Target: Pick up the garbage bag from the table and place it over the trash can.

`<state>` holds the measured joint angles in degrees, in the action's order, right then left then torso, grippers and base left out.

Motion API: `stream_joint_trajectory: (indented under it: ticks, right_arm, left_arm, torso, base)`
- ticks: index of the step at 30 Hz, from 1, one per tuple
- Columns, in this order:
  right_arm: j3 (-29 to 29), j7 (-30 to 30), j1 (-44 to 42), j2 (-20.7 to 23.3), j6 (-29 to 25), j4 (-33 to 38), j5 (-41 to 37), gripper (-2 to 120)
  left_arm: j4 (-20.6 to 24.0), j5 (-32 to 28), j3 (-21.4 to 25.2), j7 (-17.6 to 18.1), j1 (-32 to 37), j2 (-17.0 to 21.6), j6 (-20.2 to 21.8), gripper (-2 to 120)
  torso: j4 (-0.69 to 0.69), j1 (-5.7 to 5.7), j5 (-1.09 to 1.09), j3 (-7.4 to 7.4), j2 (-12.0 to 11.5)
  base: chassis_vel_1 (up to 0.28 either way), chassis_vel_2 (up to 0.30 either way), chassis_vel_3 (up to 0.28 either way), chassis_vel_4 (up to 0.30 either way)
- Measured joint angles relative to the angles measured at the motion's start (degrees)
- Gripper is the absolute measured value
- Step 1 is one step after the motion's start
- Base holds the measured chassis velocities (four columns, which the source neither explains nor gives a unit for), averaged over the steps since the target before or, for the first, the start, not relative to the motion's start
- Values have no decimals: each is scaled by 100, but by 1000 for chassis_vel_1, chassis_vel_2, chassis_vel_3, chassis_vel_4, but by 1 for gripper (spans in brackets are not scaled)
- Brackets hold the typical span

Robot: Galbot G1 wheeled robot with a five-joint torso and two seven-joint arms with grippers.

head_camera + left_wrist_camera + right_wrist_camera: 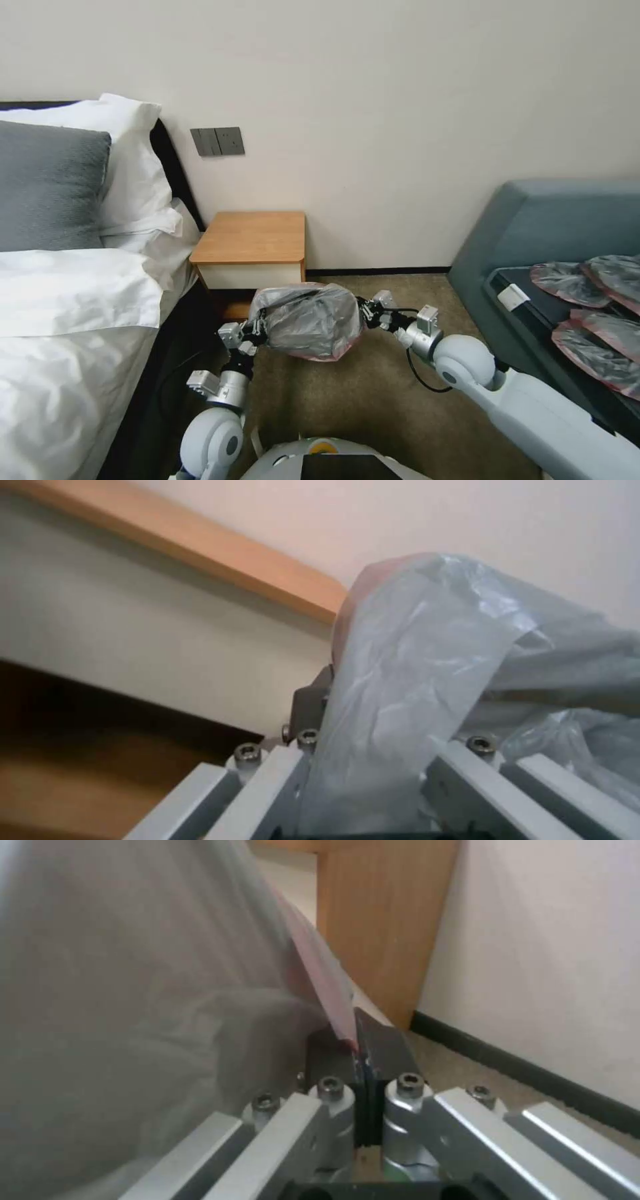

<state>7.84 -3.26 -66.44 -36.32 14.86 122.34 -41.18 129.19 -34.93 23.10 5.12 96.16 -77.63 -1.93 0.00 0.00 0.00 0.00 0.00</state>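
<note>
The garbage bag (308,321), crinkly translucent grey with a pinkish-red rim, hangs stretched between my two grippers just above the carpet, in front of the table (253,237). My left gripper (259,328) holds the bag's left side. In the left wrist view the plastic (427,670) drapes over that gripper (347,690) and hides most of its fingers. My right gripper (365,311) holds the bag's right side. In the right wrist view its fingers (333,1055) are pressed together on the red rim (327,985). The trash can is hidden.
A bed (67,320) with white sheets and pillows stands close on the left. On the right, a grey sofa (533,227) carries a dark tray (533,310) with several flat red-rimmed bags (593,333). The wall and baseboard (520,1070) run behind the table.
</note>
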Motion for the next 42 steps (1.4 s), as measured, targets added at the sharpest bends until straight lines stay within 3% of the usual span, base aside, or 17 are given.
stream_joint_trajectory:
  ticks: [3, 5, 6, 9, 20, 27, 33, 36, 39, 40, 42]
  right_arm:
    - [61, -39, -102, 4, -116, 2, 249, 0]
    - [103, -65, -232, -50, -479, -71, 989, 0]
    - [103, -65, -232, -50, -479, -71, 989, 0]
    - [94, -11, -386, -245, -1130, -282, 2399, 0]
    - [-85, 540, -448, -686, -1679, -495, 3997, 0]
    - [352, 489, -892, -746, -1692, -61, 4515, 25]
    - [462, 325, -1186, -831, -1286, 411, 4158, 46]
    - [475, 334, -1282, -950, -1016, 665, 3530, 56]
    - [514, 613, -1403, -1167, -602, 1182, 2213, 71]
    - [514, 613, -1403, -1167, -602, 1182, 2213, 71]
    - [519, 928, -1460, -1297, -353, 1487, 1404, 78]
  left_arm:
    - [84, -200, -14, 114, 3, 5, 115, 2]
    - [196, -466, -38, 265, 24, 7, 267, 2]
    - [196, -466, -38, 265, 24, 7, 267, 2]
    - [386, -810, -118, 509, 75, -24, 571, 2]
    - [607, -916, -57, 1126, 69, -41, 1141, 2]
    - [388, -602, 266, 1284, 2, -52, 1285, 2]
    - [217, -648, 409, 1305, -92, -55, 1289, 2]
    - [135, -708, 442, 1326, -119, -71, 1290, 2]
    - [53, -777, 478, 1330, -168, -102, 1287, 2]
    - [53, -777, 478, 1330, -168, -102, 1287, 2]
    - [26, -816, 497, 1329, -203, -133, 1276, 2]
  torso:
    - [-1, 0, 0, 0, 0]
    - [0, 0, -1, 0, 0]
    - [0, 0, -1, 0, 0]
    - [-1, 0, -1, 0, 0]
    - [0, 0, 0, 0, 0]
    - [-1, 0, -2, 0, 0]
    - [-1, 0, 0, 0, 0]
    - [0, 0, -2, 0, 0]
    - [0, -1, -1, 0, 0]
    - [0, -1, -1, 0, 0]
    - [0, -1, -1, 0, 0]
  base:
    - [0, 0, 0, 0]
    - [0, 0, 0, 0]
    - [0, 0, 0, 0]
    - [0, 0, 0, 0]
    - [0, 0, 0, 0]
    - [0, 0, 0, 0]
    - [0, 0, 0, 0]
    - [0, 0, 0, 0]
    - [0, 0, 0, 0]
    - [0, 0, 0, 0]
    - [0, 0, 0, 0]
